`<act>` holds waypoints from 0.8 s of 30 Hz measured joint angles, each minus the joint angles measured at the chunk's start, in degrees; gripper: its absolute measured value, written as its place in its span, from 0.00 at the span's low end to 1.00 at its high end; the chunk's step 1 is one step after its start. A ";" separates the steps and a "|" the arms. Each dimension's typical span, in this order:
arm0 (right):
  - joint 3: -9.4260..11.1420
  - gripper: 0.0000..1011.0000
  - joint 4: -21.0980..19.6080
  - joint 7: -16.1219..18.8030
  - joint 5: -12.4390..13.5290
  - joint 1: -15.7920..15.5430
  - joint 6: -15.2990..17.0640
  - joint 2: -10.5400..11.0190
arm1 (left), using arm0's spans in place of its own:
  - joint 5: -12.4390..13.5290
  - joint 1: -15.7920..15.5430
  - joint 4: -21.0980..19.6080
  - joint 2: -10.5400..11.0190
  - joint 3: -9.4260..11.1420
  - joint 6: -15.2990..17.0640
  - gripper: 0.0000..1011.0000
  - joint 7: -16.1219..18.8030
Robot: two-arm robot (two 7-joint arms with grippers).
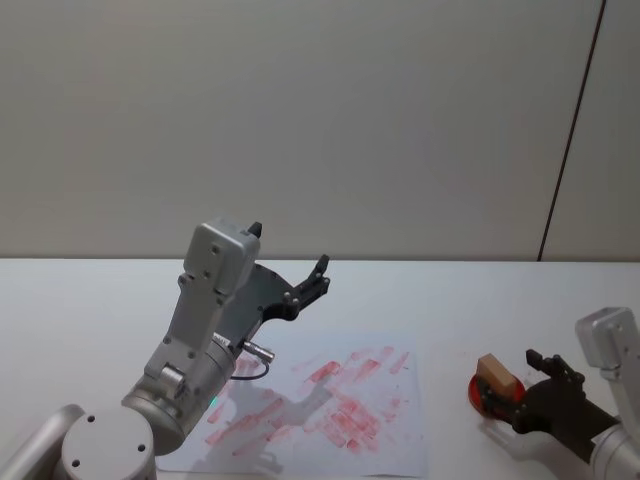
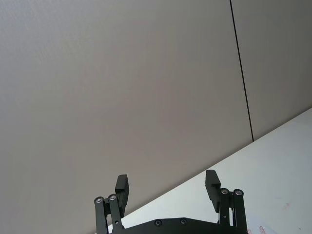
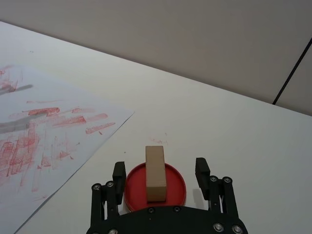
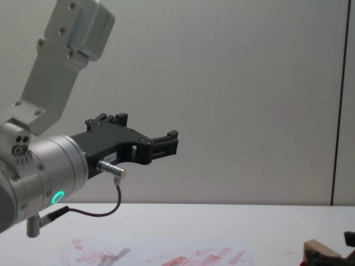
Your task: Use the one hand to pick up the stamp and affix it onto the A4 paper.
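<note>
Flanking the stamp, the right gripper gapes wide; left gripper raised, likewise spread.

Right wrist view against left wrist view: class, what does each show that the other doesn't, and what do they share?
Right wrist, not left: the stamp standing on a red disc, between the jaws of the open right gripper, with gaps on both sides. Left wrist, not right: the left gripper, open and empty, facing the wall. Both: the white table, the wall and its dark seam.
</note>
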 joint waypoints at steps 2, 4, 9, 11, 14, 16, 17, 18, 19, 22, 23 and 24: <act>-0.08 0.88 0.41 0.11 -0.13 0.18 0.06 -0.16 | 0.00 0.00 0.00 0.00 0.00 0.00 0.99 0.00; -0.13 0.81 0.66 0.18 -0.21 0.29 0.13 -0.24 | 0.00 0.00 0.00 0.00 0.00 0.00 0.99 0.00; -0.28 0.64 1.43 0.39 -0.39 0.70 0.31 -0.55 | 0.00 0.00 0.00 0.00 0.00 0.00 0.99 0.00; -0.33 0.58 1.62 0.44 -0.42 0.81 0.34 -0.63 | 0.00 0.00 0.00 0.00 0.00 0.00 0.99 0.00; -0.40 0.50 2.01 0.54 -0.47 1.04 0.35 -0.81 | 0.00 0.00 0.00 0.00 0.00 0.00 0.99 0.00; -0.44 0.47 2.26 0.61 -0.50 1.21 0.35 -0.92 | 0.00 0.00 0.00 0.00 0.00 0.00 0.99 0.00; -0.46 0.41 2.41 0.65 -0.53 1.34 0.34 -1.01 | 0.00 0.00 0.00 0.00 0.00 0.00 0.99 0.00; -0.46 0.41 2.41 0.65 -0.53 1.34 0.34 -1.01 | 0.00 0.00 0.00 0.00 0.00 0.00 0.99 0.00; -0.47 0.35 2.52 0.68 -0.55 1.44 0.28 -1.08 | 0.00 0.00 0.00 0.00 0.00 0.00 0.99 0.00; -0.49 0.25 2.69 0.70 -0.60 1.65 0.08 -1.21 | 0.00 0.00 0.00 0.00 0.00 0.00 0.99 0.00; -0.49 0.23 2.70 0.70 -0.62 1.69 -0.01 -1.23 | 0.00 0.00 0.00 0.00 0.00 0.00 0.99 0.00; -0.49 0.22 2.70 0.70 -0.66 1.78 -0.16 -1.27 | 0.00 0.00 0.00 0.00 0.00 0.00 0.99 0.00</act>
